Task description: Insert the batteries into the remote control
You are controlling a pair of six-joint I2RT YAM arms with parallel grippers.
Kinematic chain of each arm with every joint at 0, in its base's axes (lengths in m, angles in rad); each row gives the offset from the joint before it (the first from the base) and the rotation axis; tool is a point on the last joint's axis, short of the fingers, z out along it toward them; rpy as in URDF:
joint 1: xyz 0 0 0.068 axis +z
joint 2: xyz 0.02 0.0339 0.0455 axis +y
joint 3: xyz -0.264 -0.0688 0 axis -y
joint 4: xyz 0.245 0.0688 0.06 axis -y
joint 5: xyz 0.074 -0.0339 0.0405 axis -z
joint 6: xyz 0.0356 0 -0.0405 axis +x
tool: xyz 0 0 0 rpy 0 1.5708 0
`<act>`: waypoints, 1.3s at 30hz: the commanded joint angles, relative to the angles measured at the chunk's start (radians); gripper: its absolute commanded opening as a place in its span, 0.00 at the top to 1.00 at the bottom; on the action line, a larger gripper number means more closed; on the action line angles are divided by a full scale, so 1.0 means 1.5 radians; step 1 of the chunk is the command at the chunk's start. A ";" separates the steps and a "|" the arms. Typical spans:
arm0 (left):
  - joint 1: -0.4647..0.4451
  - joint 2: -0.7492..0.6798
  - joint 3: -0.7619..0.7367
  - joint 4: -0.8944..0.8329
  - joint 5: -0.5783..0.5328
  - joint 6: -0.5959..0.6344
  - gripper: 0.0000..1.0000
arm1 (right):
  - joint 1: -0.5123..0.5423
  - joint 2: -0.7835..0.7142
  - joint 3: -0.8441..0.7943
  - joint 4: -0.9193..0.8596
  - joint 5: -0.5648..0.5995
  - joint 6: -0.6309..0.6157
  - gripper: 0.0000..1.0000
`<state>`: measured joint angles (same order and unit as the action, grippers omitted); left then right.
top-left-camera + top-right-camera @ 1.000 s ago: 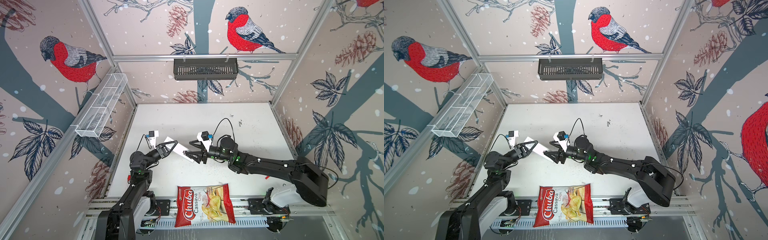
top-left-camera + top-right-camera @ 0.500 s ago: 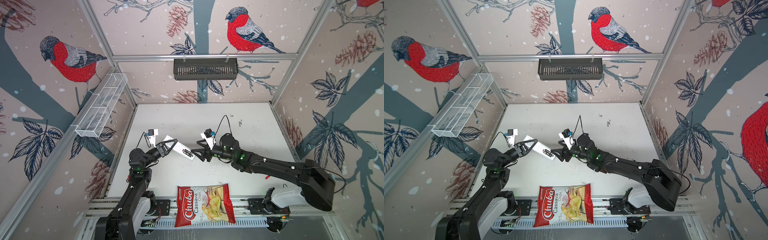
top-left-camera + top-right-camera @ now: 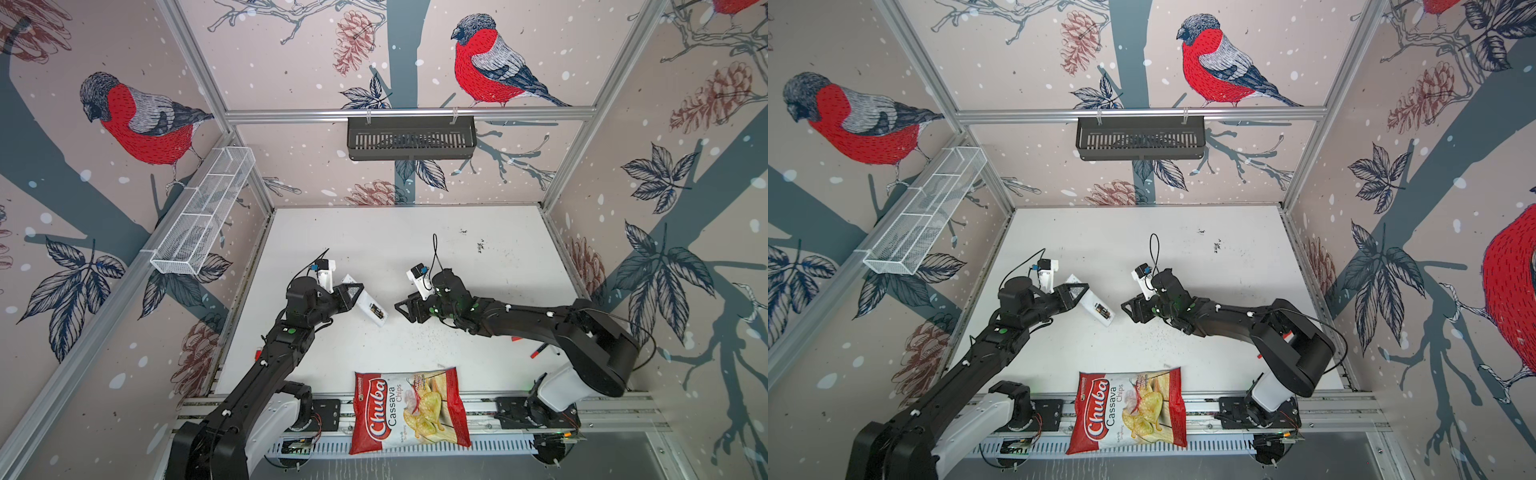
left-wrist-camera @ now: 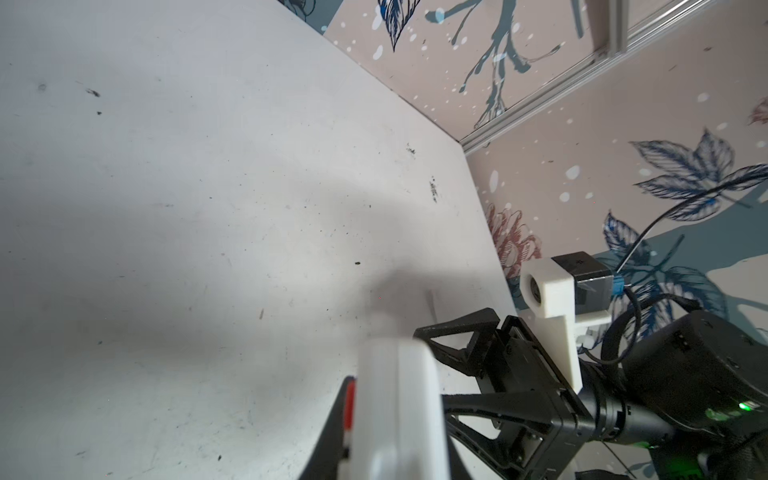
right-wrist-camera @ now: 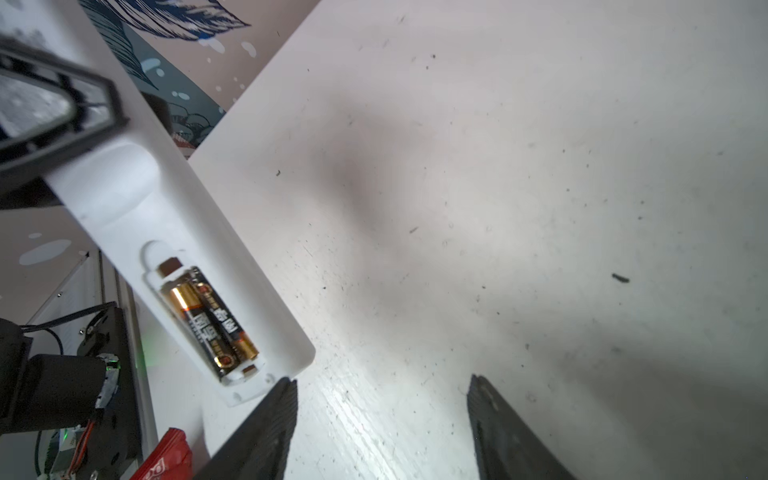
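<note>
My left gripper (image 3: 353, 291) is shut on the remote control (image 3: 368, 303), a slim white bar held tilted above the table with its back up. Its battery bay stands uncovered near the free end. The batteries (image 5: 210, 320), two dark cylinders with gold-copper ends, lie side by side in that bay; they also show as a dark spot in both top views (image 3: 1102, 309). My right gripper (image 3: 402, 309) is open and empty, a short gap to the right of the remote's free end (image 5: 266, 374). In the left wrist view the remote (image 4: 399, 399) fills the jaws.
A red Chuba chips bag (image 3: 409, 409) lies at the table's front edge. Small red-tipped bits (image 3: 536, 353) lie under my right arm. A black basket (image 3: 411, 137) hangs on the back wall and a white wire basket (image 3: 203, 216) on the left wall.
My right gripper has drawn back to the right, off the remote's free end, leaving a gap. The left gripper still holds the remote in about the same place.
</note>
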<state>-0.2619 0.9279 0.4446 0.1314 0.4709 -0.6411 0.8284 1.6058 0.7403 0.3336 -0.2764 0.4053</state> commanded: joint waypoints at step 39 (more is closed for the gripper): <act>-0.221 0.141 0.190 -0.222 -0.417 0.137 1.00 | -0.008 0.096 0.025 -0.016 -0.071 0.005 0.41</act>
<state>-0.6098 1.1591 0.7242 -0.1921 -0.1329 -0.4198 0.8173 1.7588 0.7624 0.3325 -0.3843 0.3946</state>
